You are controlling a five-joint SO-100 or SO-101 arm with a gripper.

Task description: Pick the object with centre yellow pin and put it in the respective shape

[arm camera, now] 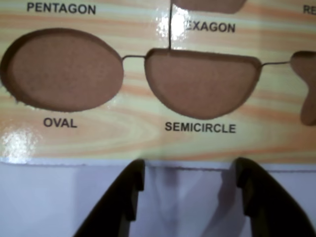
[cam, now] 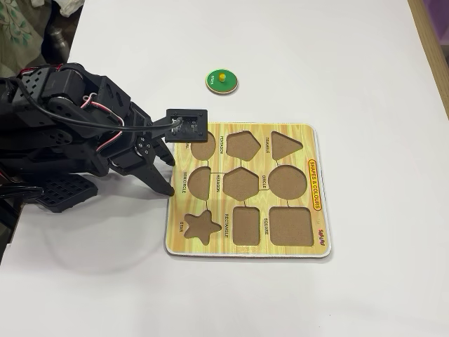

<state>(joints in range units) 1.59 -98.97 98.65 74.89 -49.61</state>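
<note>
Green round disc with pale wooden rim and yellow centre knob (cam: pixel 221 81) is lying on the white table (cam: pixel 365 63), above the wooden shape board (cam: pixel 314 184), untouched. Black gripper (arm camera: pixel 190 190) is hovering at the board's left edge, jaws apart, empty. Pickup not yet begun; next: reaching to the disc. All cutouts, including the circle recess (cam: pixel 287 181), are sitting empty.

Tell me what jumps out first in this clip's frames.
The wooden shape board fills the table's middle in the fixed view, every cutout empty. Beyond its far edge lies the green disc with the yellow pin, alone on white. The black arm's hand sits open at the board's left edge, near the semicircle cutout.
</note>
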